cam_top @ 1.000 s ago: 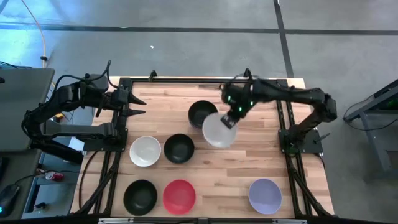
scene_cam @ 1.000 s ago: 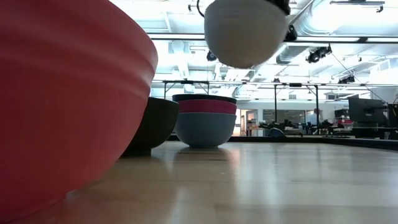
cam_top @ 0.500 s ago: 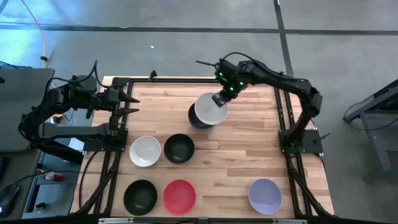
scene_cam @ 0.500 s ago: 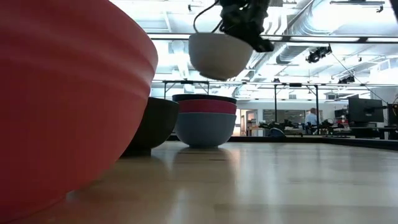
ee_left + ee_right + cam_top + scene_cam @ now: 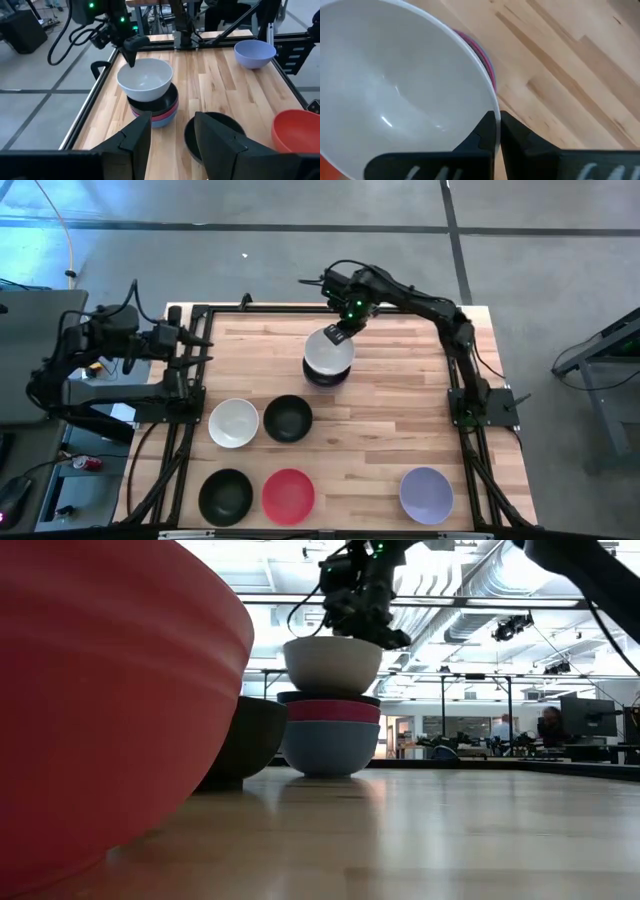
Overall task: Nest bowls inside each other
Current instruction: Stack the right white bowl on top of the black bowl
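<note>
We see a pale wooden table [image 5: 400,430] standing on a grey concrete floor [image 5: 300,260] crossed by dark seams. Beyond the table's far edge, we look into a large bright hall with white ceiling ducts [image 5: 480,580], black metal frames [image 5: 470,680] and distant desks with monitors [image 5: 585,718].

No text, label, brand, number or sign can be read in any of the views, neither on the bowls, nor on the arms, nor on the worktop, nor in the room behind it.
</note>
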Motion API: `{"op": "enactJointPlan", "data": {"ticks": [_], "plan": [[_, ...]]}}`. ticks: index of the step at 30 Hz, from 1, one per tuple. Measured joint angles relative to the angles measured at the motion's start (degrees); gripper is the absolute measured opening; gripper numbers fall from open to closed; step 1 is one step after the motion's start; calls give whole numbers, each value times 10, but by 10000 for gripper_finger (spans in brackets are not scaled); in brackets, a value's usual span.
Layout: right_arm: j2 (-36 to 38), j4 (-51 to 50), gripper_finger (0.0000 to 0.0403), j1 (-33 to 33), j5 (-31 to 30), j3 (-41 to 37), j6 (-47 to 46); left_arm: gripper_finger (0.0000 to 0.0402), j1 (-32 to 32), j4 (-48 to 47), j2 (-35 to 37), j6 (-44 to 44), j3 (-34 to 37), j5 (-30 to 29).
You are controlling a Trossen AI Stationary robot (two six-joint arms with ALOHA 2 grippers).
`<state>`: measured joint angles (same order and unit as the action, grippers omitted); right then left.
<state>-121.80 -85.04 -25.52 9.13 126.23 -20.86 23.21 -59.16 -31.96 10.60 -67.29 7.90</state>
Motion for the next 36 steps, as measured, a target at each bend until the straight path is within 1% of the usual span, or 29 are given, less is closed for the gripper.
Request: {"op": "enactJointPlan", "data": {"ticks": [6,13,23,32,36], "plan": [[-33,-1,0,0,11,11,5,141,0,-2,13,-1,0,0],[-50,-5,0,6,12,11,16,141,0,-6,21,-1,3,0],[-50,3,0,12,-4,10,19,141,0,-6,27,1,47,0],[-51,39,0,16,-5,-46,18,141,0,-3,31,1,54,0],[-51,49,1,16,0,-52,19,141,0,-3,34,1,54,0]]}}
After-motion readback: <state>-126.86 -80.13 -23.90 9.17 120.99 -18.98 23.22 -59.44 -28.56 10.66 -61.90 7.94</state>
